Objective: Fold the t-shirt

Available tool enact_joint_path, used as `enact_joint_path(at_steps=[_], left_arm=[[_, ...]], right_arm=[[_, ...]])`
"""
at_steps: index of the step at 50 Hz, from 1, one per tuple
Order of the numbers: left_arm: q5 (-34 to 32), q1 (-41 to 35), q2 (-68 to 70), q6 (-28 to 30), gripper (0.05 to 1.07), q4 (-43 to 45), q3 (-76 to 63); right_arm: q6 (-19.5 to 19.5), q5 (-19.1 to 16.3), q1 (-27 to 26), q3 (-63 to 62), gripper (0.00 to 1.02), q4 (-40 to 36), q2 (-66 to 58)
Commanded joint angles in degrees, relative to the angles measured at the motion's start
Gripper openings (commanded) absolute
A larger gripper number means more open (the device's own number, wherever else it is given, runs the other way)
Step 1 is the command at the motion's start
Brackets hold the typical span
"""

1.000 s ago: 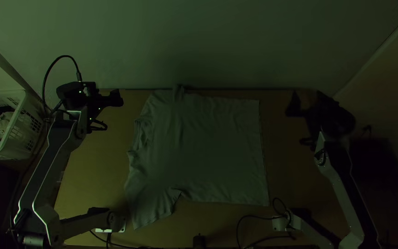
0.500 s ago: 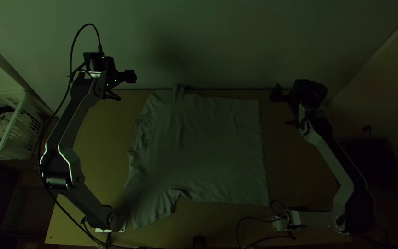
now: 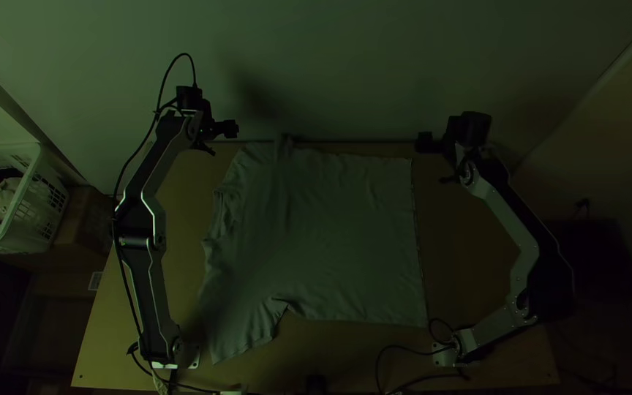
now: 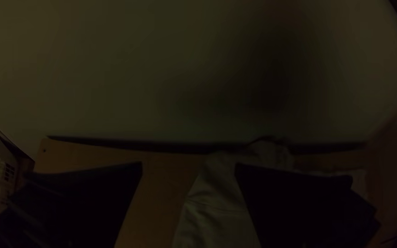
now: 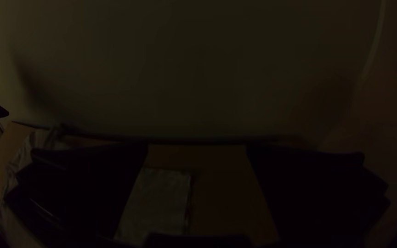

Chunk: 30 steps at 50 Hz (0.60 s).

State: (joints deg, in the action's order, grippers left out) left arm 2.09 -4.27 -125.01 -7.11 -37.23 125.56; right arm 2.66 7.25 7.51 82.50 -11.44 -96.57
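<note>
One left arm (image 3: 159, 161) and one right arm (image 3: 506, 219) make two arms; one left tool (image 3: 234, 129) and one right tool (image 3: 421, 142) make two tools. There is one worktop (image 3: 122, 329), one t-shirt (image 3: 323, 241) and one laundry basket (image 3: 34, 212) at left.

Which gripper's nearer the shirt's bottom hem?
Right: from above, the right gripper is close to the hem's far end; the left gripper is by the far shoulder.
</note>
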Motion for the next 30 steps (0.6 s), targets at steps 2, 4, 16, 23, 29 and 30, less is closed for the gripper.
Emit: enact_joint_path(at_steps=[2, 4, 16, 23, 29, 30], left_arm=[[-0.4, -0.6, -3.7, -0.7, 1.01, -0.8, 3.3], [-0.4, -0.7, -4.7, -0.6, 1.01, -0.8, 3.7], [-0.2, -0.8, -9.6, 0.3, 1.01, 0.8, 5.4], [0.0, -1.2, -12.0, 0.9, 1.01, 1.7, 5.7], [0.4, -1.4, -13.5, 1.1, 1.01, 2.1, 5.7], [0.5, -1.4, -13.8, 1.1, 1.01, 2.1, 5.7]], right_arm=[[4.6, -1.2, 0.8, 3.5, 0.98, -2.6, -3.2], [5.4, -1.4, 0.8, 4.2, 0.98, -3.5, -4.0], [7.3, -1.4, 2.0, 4.8, 0.98, -3.8, -6.6], [7.5, -1.4, 2.1, 4.9, 0.98, -3.8, -7.6], [7.5, -1.4, 1.8, 5.0, 0.98, -3.8, -8.0], [7.5, -1.4, 1.8, 5.0, 0.98, -3.8, -8.0]])
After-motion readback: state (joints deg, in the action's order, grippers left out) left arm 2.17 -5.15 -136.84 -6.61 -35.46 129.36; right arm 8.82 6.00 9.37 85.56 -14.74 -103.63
